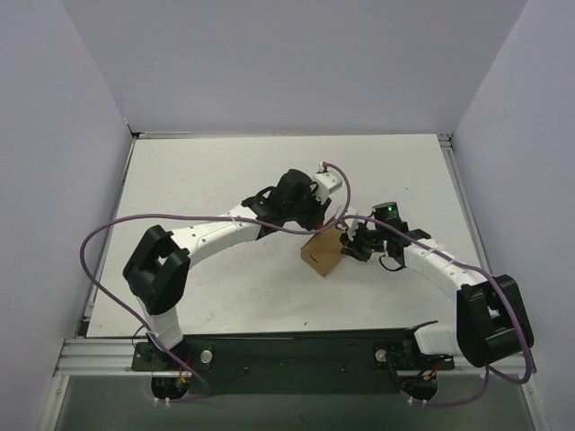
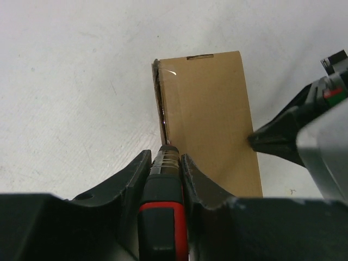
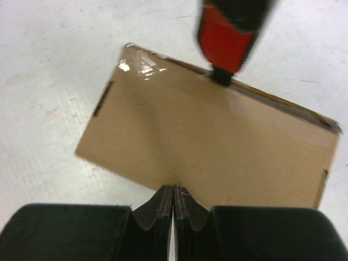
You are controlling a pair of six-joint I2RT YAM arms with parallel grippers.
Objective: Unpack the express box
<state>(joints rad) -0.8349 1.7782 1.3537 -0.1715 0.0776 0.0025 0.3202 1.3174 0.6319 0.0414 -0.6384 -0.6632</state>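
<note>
Brown cardboard express box point(image 1: 324, 252) flat on the white tabletop point(image 1: 207, 180), between the two arms. Left jaws clamped on a red-and-black utility knife point(image 2: 163, 217), blade tip at the taped seam along one long edge, apparently placed to slit it. Right jaws pressed together, tips against the opposite side, likely bracing against sliding.

express box point(image 1: 325, 252) on table point(image 1: 225, 171), knife point(image 2: 163, 212) in left pincer point(image 2: 166, 157) at one edge, right pincer point(image 3: 173, 190) against opposite edge
</note>
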